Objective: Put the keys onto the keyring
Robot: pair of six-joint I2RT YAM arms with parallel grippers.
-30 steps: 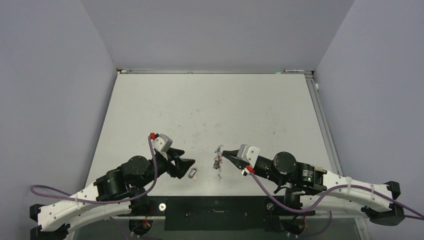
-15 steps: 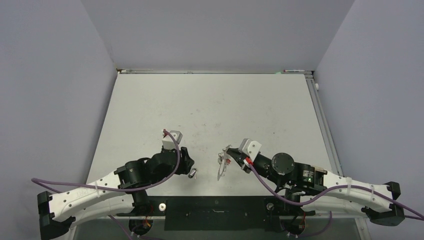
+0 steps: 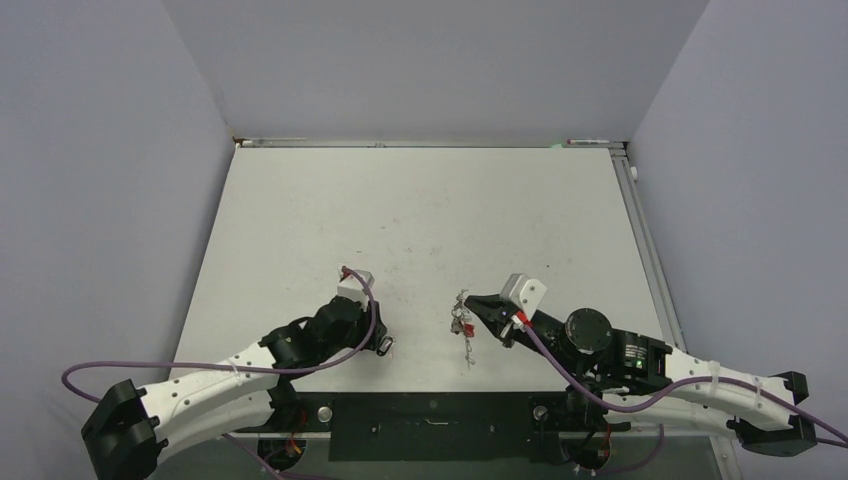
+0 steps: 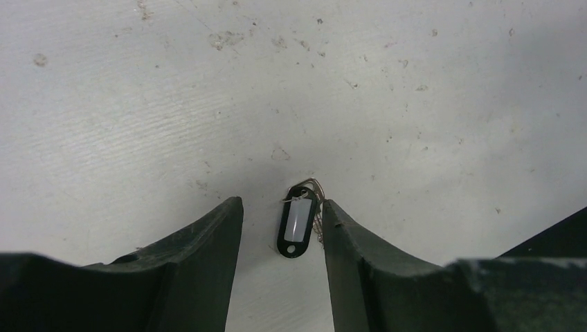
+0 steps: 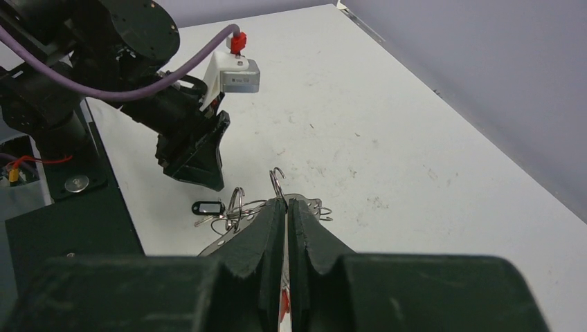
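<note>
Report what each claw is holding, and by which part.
Right claw pinches the keyring by its wire rim. Left claw holds nothing, open astride the keys.

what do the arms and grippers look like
Both arms are alike: the left arm and right arm have white outer links and black round joints. A purple cable loops along each, ending at a red plug on a pale camera block. The left gripper and right gripper have black wedge-shaped fingers.
</note>
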